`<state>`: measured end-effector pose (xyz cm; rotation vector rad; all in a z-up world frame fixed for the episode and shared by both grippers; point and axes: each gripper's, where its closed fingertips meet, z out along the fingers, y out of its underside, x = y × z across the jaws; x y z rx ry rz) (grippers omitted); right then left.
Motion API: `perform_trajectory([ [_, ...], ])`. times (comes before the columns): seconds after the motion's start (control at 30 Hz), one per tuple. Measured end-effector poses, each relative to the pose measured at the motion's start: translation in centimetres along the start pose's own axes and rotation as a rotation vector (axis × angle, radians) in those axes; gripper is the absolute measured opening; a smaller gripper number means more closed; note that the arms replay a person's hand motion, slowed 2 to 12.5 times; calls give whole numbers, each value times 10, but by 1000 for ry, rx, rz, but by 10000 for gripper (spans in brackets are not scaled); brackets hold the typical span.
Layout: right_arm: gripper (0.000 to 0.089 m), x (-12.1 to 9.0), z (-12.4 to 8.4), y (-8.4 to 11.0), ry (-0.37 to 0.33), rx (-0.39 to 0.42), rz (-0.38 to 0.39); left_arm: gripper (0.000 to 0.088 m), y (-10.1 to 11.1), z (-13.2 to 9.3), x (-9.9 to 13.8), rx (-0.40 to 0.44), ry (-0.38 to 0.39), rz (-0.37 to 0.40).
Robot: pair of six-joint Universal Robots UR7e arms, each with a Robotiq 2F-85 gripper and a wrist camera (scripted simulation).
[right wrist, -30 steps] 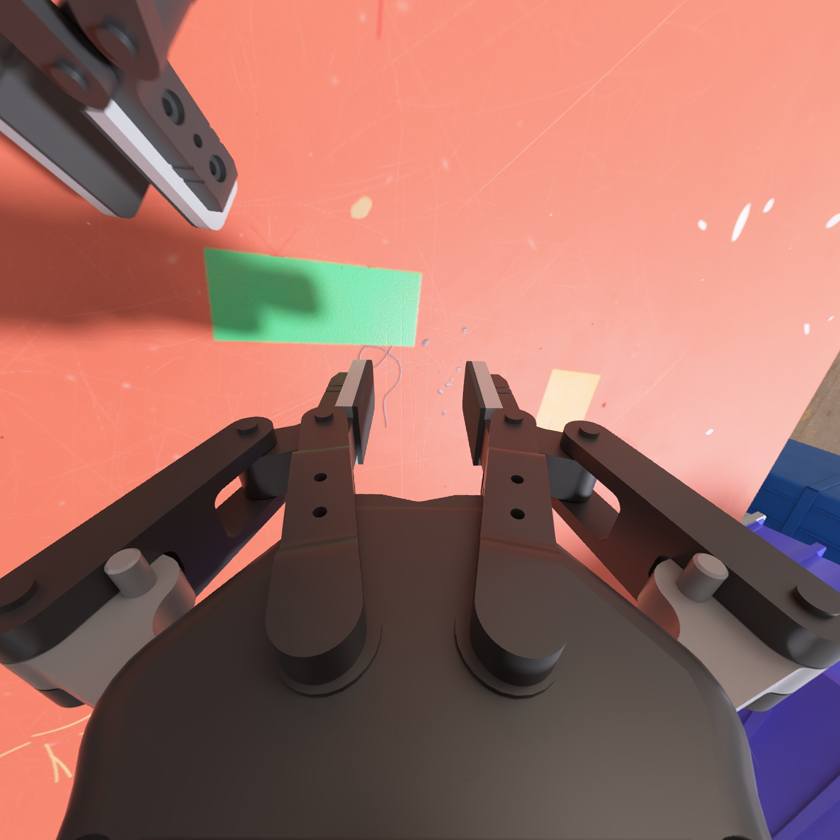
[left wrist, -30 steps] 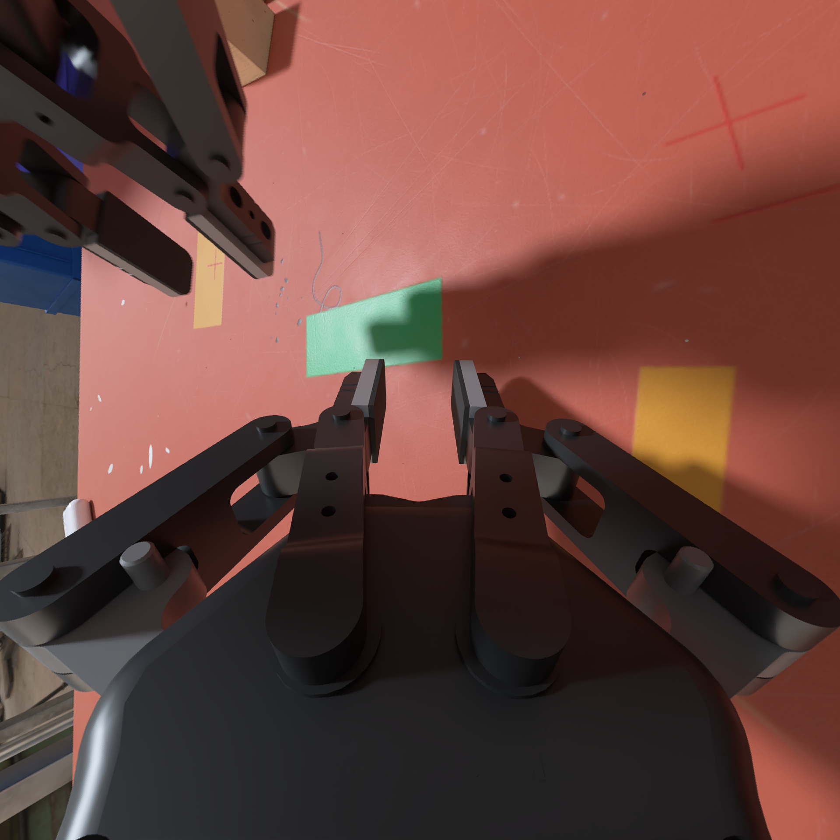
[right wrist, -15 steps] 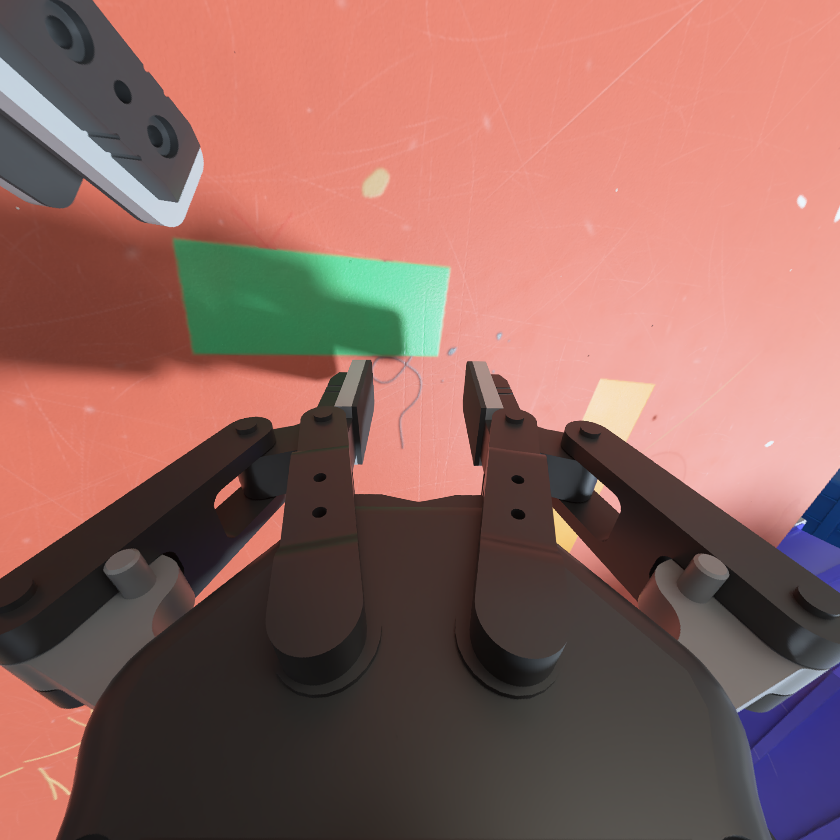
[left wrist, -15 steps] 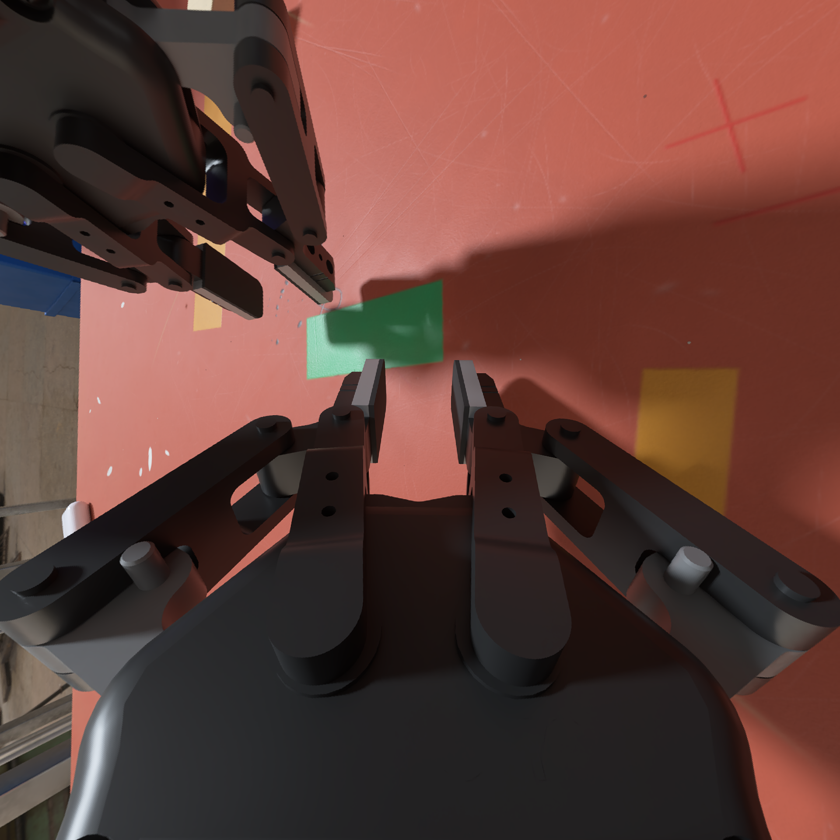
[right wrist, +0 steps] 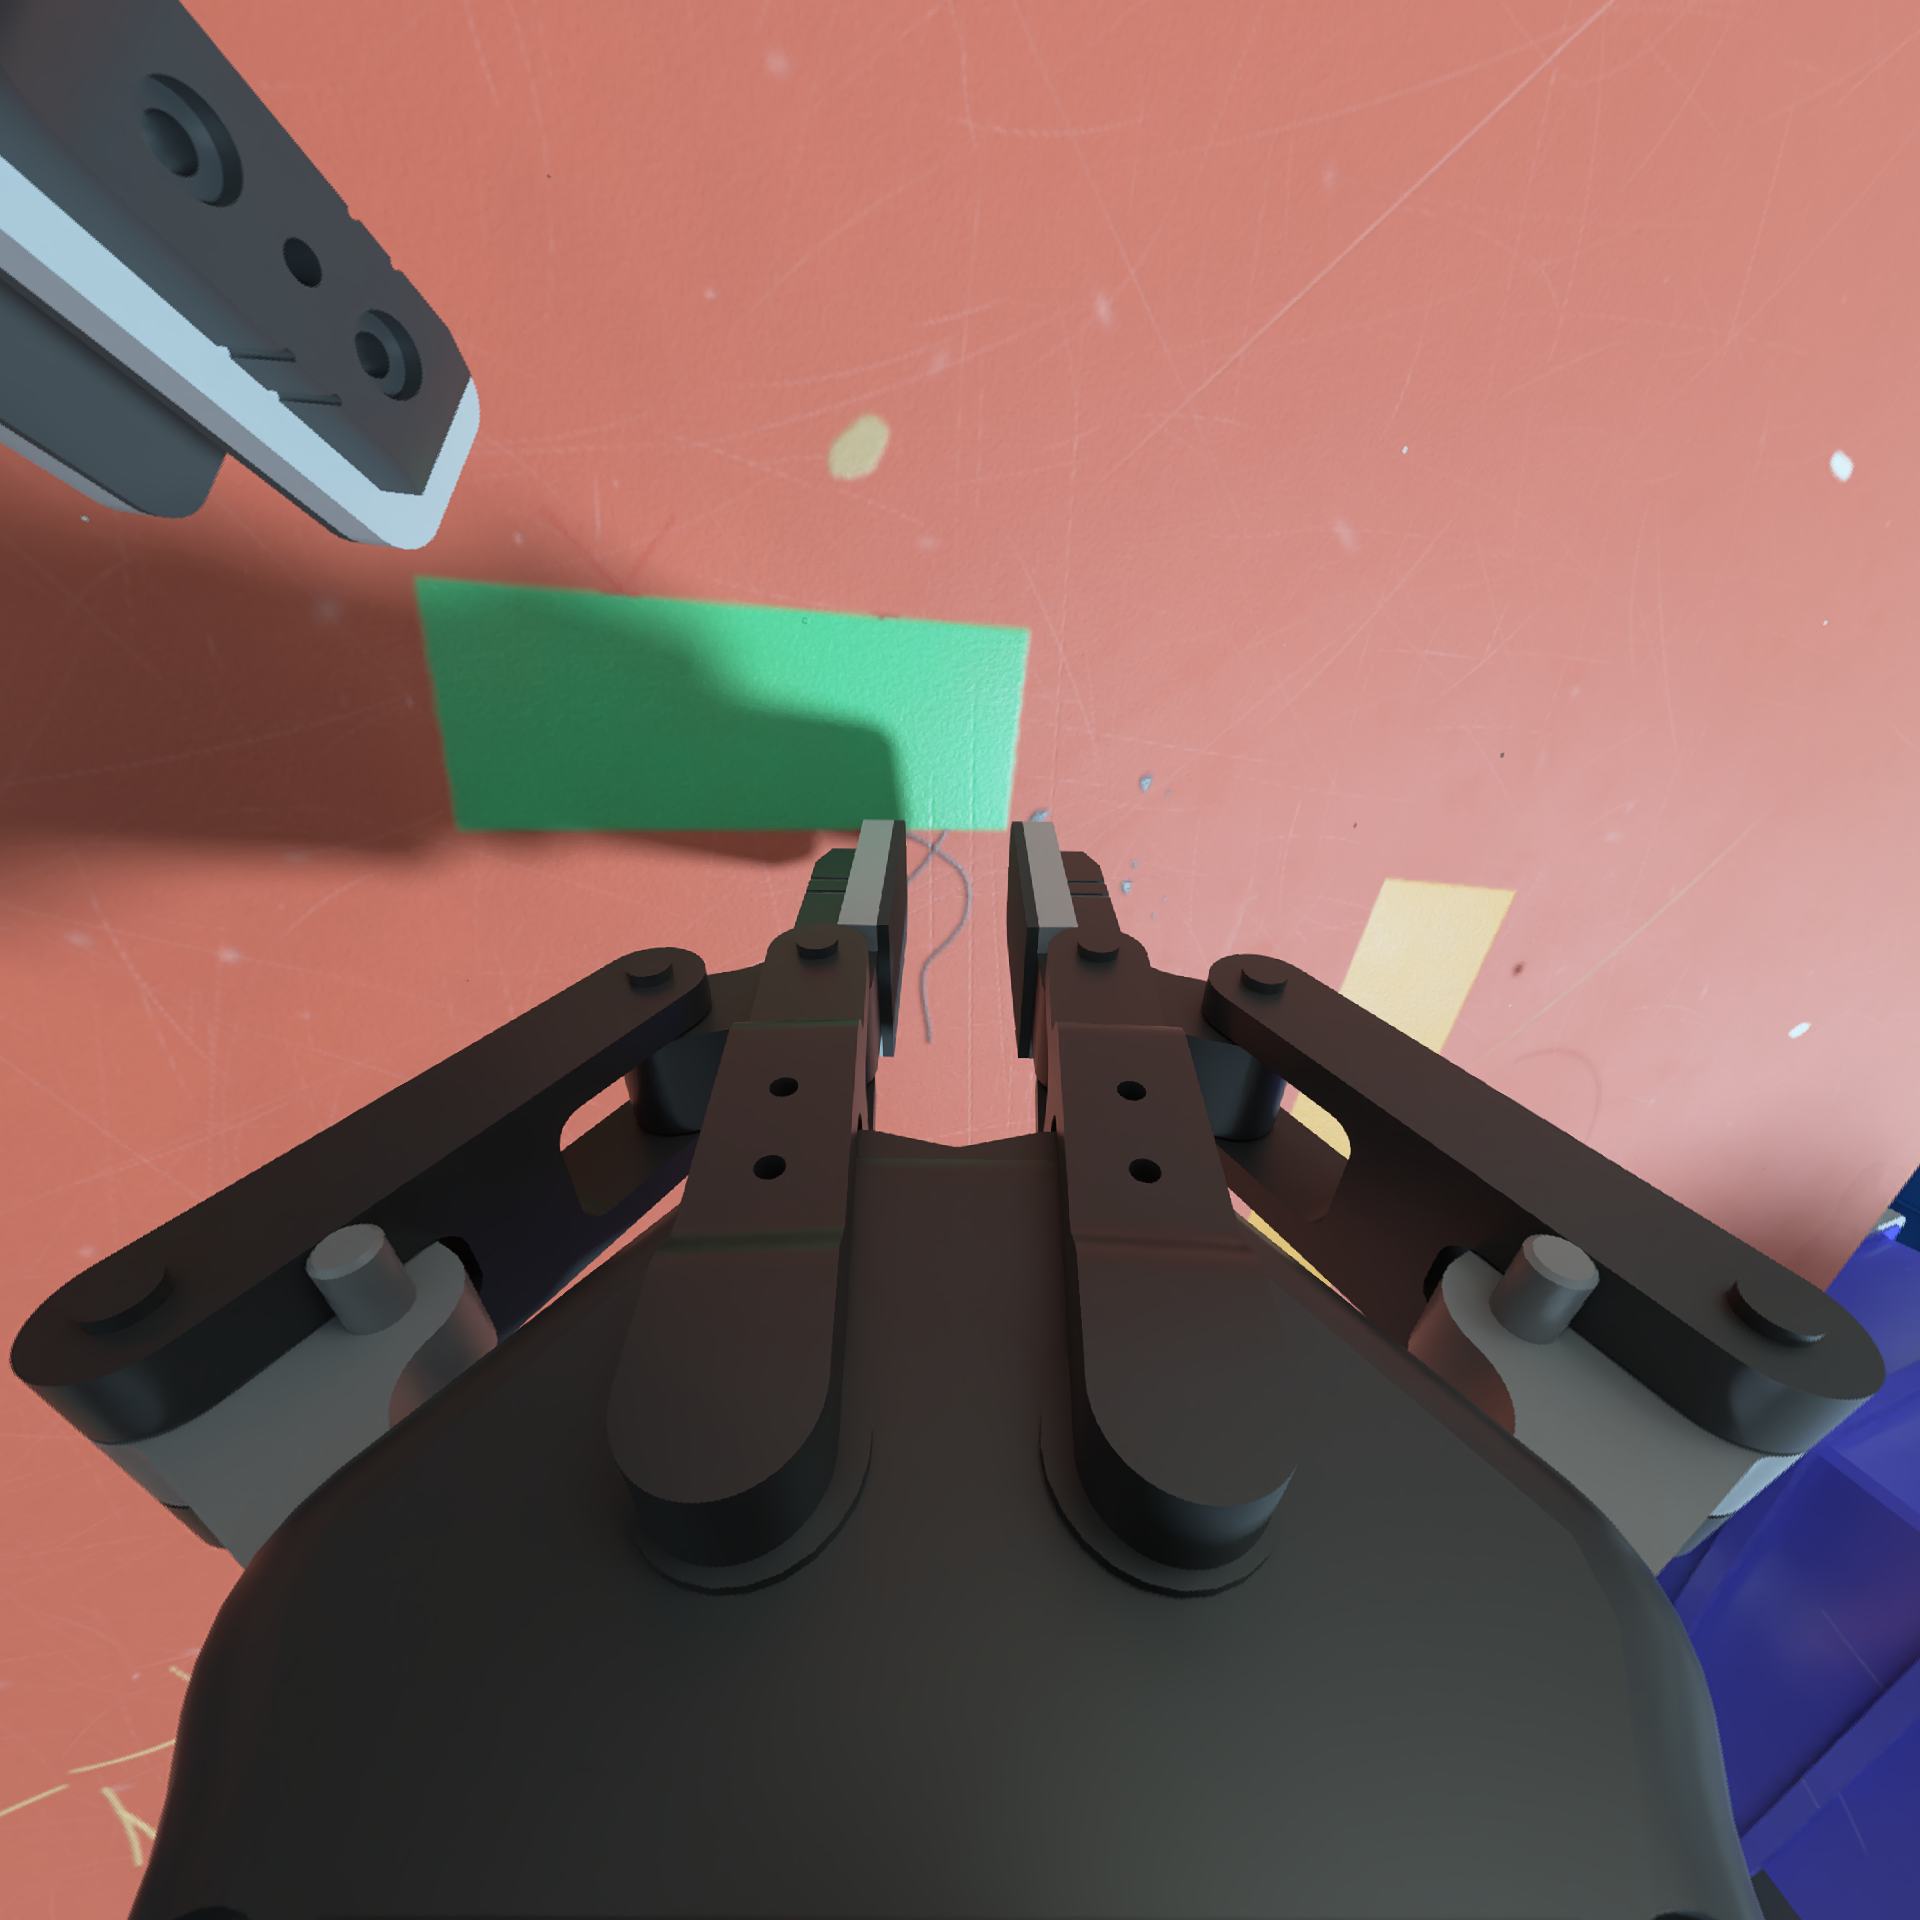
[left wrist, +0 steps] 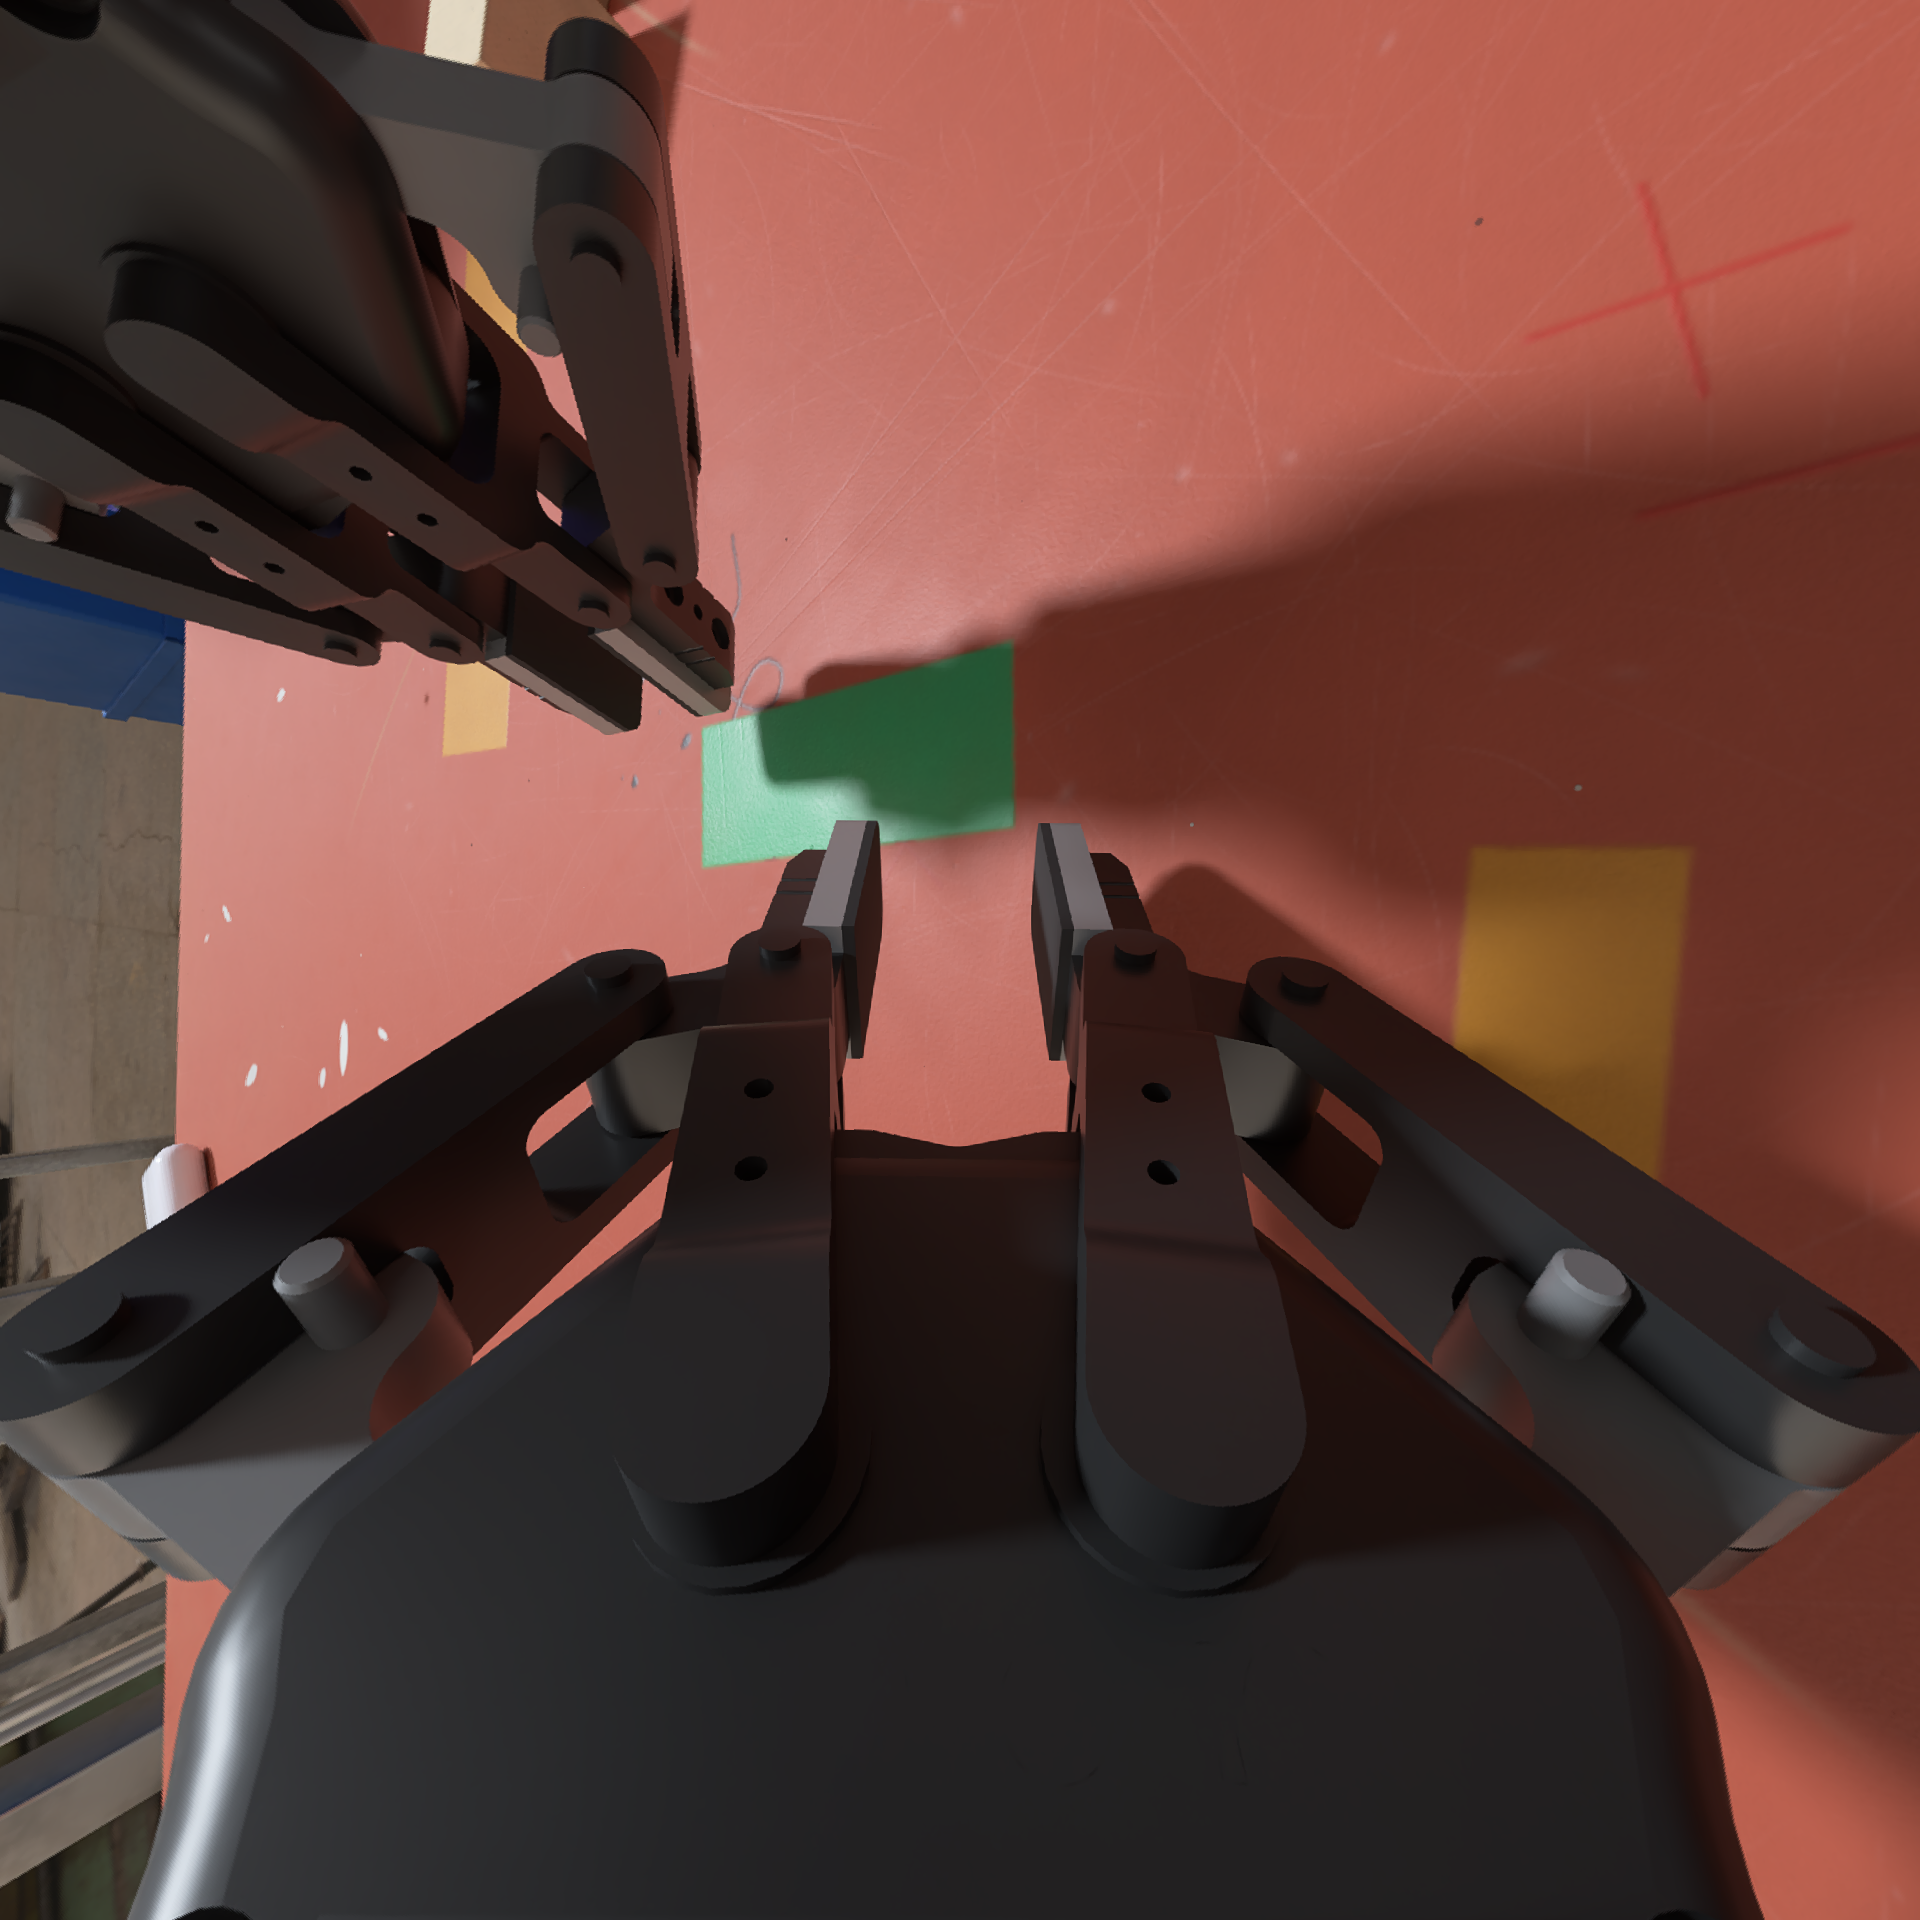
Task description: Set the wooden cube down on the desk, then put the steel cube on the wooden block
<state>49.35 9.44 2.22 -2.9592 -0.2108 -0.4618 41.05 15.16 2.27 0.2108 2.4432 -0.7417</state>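
My left gripper [left wrist: 956, 842] is open and empty, held over the red desk [left wrist: 1247, 416] just short of a green patch [left wrist: 883, 748]. My right gripper [right wrist: 958, 842] is empty too, its jaws a narrow gap apart, at the green patch's [right wrist: 727, 707] near right corner. It shows in the left wrist view [left wrist: 665, 675] at the upper left, close to the patch. A sliver of pale wood [left wrist: 454, 26], probably the wooden cube, peeks out behind it at the top edge. The steel cube is not in view.
A left fingertip [right wrist: 312, 364] reaches into the right wrist view at the upper left. Orange patches [left wrist: 1569, 987] [left wrist: 476, 707] and a red cross [left wrist: 1673, 291] mark the desk. A blue bin [right wrist: 1818, 1558] stands at the desk's edge [left wrist: 177, 935].
My right gripper has moved in towards the green patch and the left gripper, and its jaws have narrowed. The left gripper has stayed still and open.
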Motion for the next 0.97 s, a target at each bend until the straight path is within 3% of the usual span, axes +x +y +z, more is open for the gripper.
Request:
perform_trajectory([
  [0.2,189,-4,-1,-1,-19,12,0,266,0,0,0,-1,-1,1],
  [0.4,313,-7,3,3,-30,-19,4,266,0,0,0,-3,-2,3],
  [0.5,320,-8,6,5,-33,-38,-3,266,0,0,0,-3,-2,3],
  [0.77,108,-13,9,1,-55,-25,-12,266,0,0,0,-2,-2,3],
  [0.97,97,-12,8,0,-48,-14,0,266,0,0,0,0,-1,3],
])
